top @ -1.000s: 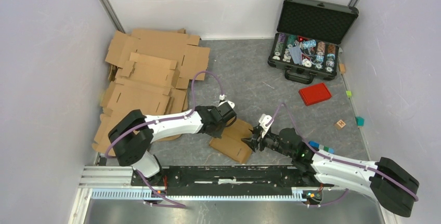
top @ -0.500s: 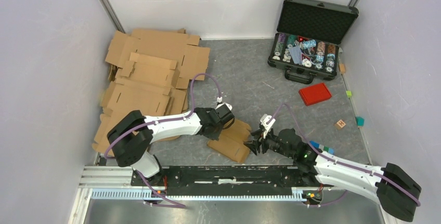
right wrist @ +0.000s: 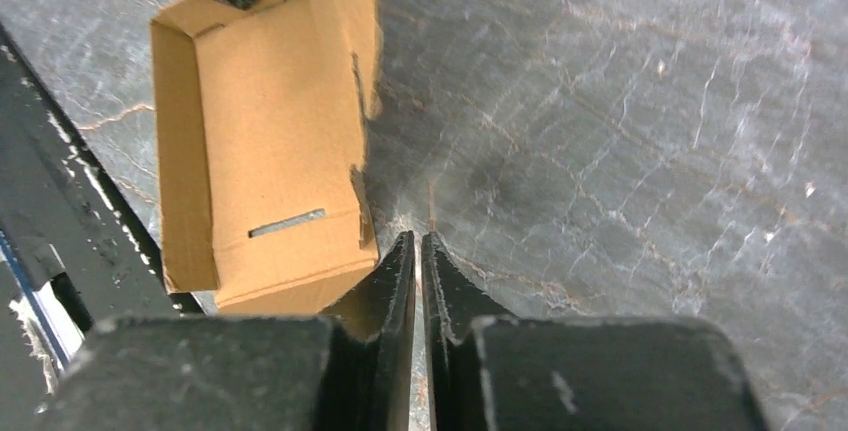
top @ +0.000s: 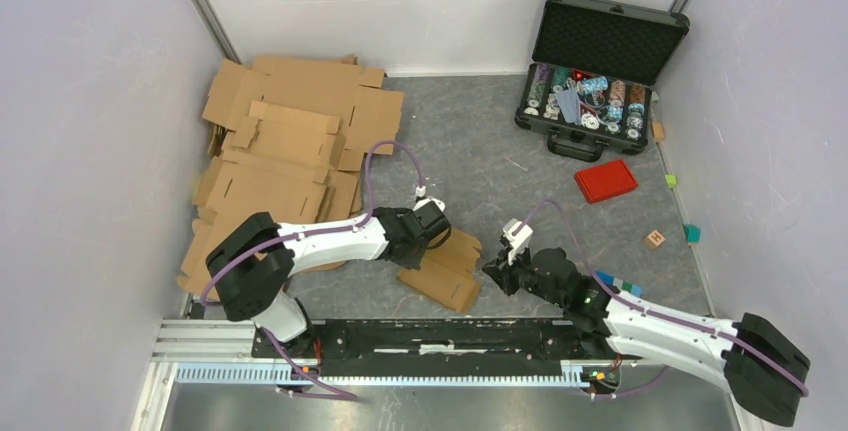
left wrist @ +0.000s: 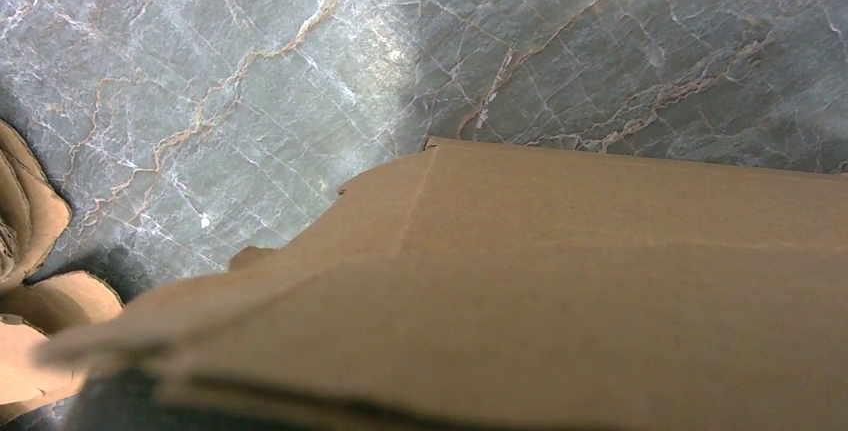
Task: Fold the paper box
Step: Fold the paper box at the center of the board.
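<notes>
The paper box [top: 443,269] lies half-formed in the lower middle of the overhead view, on the grey table [top: 480,151]; it looks light, thin and easily creased, best pinched at a flap edge. The left gripper [top: 432,234] is closed, apparently on its left flap; the right gripper [right wrist: 418,238], jaws nearly together and empty, sits just right of it

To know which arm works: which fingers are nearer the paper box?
Left. The left fingers are on the left edge of the paper box; the right fingers, closed, sit just beside its right edge.
</notes>
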### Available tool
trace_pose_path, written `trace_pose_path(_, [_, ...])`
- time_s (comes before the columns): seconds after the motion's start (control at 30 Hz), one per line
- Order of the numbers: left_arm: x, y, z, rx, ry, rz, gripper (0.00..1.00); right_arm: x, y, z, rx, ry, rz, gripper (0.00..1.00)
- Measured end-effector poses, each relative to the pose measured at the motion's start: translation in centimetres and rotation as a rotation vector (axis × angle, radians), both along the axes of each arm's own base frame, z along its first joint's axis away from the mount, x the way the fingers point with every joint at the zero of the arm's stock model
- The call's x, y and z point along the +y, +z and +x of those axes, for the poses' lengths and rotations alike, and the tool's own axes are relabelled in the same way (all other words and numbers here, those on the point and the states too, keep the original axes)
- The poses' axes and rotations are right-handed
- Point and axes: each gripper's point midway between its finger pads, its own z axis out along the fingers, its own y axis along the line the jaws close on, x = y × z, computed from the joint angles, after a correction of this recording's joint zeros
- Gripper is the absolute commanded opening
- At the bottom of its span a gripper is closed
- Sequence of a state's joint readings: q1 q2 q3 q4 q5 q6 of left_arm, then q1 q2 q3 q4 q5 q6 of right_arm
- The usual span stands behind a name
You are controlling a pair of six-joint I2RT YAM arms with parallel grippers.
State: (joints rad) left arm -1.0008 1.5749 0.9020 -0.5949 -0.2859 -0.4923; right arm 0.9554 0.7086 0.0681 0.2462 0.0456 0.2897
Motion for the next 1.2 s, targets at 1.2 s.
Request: trace_pose_path(1.2, [-0.1,0.1,-0.5,0.003,0.089,-0.069,0.02,2.4,-2.4,-1.3,0.157,0.087,-0.052,0.0])
